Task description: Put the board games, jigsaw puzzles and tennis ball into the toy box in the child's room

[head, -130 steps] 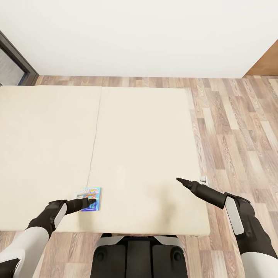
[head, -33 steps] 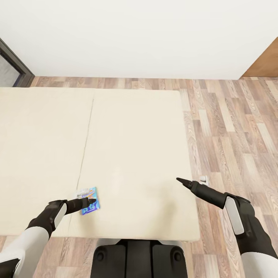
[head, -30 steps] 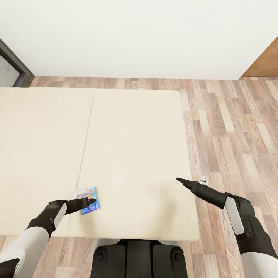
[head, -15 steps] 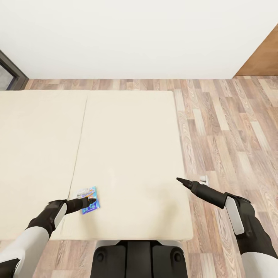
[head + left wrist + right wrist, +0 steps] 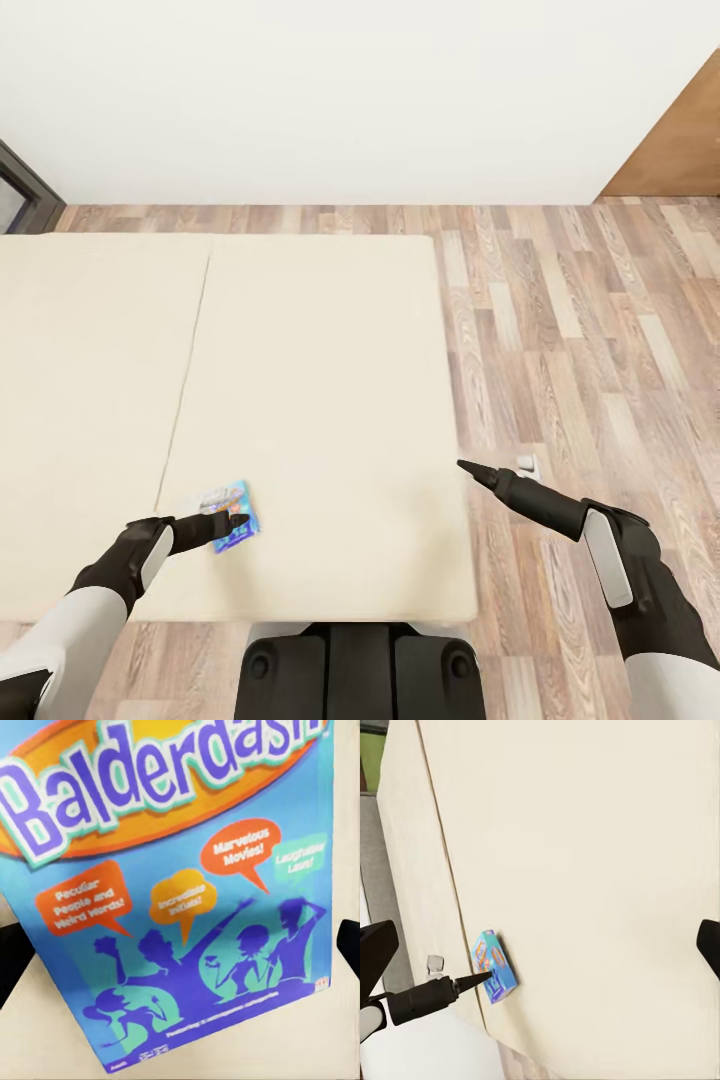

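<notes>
The small blue board game [image 5: 230, 516], lettered "Balderdash" across an orange band in the left wrist view [image 5: 180, 892], is clear of the bed [image 5: 320, 350], pinched at its near end by the left gripper [image 5: 234, 520]. In the right wrist view the box [image 5: 494, 966] stands canted on edge, lifted off the mattress above its near edge, close to the lengthwise seam [image 5: 185, 370] that runs up the mattress. The left gripper's fingers are clenched on the box; the dark fingertip [image 5: 484, 979] is seen pressed against its lower face, and the dark pads [image 5: 15, 960] flank the carton at either side in the left wrist view.

The right gripper [image 5: 472, 470] hovers over the mattress's right edge, near the near right corner, carrying nothing. In the head view its fingers read as one closed point, yet the right wrist view shows dark pads [image 5: 376, 949] set well apart at either margin; its state cannot be settled from these pictures.

Wood-plank floor [image 5: 580, 330] lies beyond the right and far edges of the bed. A white wall [image 5: 340, 100] stands behind, with a dark window frame [image 5: 20, 185] at the far left corner and a brown panel [image 5: 675, 150] at the far right.
</notes>
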Available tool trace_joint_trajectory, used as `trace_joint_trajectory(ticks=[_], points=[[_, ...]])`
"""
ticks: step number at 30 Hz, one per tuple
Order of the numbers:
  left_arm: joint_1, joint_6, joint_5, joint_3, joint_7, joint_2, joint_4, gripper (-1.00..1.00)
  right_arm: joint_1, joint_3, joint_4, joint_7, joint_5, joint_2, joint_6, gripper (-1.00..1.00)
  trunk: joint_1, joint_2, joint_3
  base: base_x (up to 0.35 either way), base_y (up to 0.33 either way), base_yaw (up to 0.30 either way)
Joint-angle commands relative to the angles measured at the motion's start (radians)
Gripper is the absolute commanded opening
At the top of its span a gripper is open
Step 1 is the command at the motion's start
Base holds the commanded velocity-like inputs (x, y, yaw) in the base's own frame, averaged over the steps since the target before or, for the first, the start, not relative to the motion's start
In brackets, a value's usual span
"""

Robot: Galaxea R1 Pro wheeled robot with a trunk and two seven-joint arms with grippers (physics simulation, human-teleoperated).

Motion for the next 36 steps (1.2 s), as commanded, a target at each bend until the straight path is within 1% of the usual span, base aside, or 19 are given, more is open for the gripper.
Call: trace_joint_trajectory(ticks=[1, 20, 36], points=[[0.000, 0.010, 0.004, 0.005, -0.003, -0.001, -0.001, 1.00, -0.001, -0.001, 0.000, 0.003, 0.000, 0.000, 0.005, 1.00, 0.001, -0.002, -0.001, 0.000, -0.204, 0.000], [0.000, 0.010, 0.004, 0.005, -0.003, -0.001, -0.001, 1.00, -0.001, -0.001, 0.000, 0.003, 0.001, 0.000, 0.005, 1.00, 0.001, -0.002, -0.001, 0.000, -0.258, 0.000], [0.000, 0.010, 0.004, 0.005, -0.003, 0.000, -0.001, 1.00, -0.001, -0.001, 0.002, 0.003, 0.001, 0.000, 0.006, 1.00, 0.001, -0.002, -0.001, 0.000, -0.029, 0.000]])
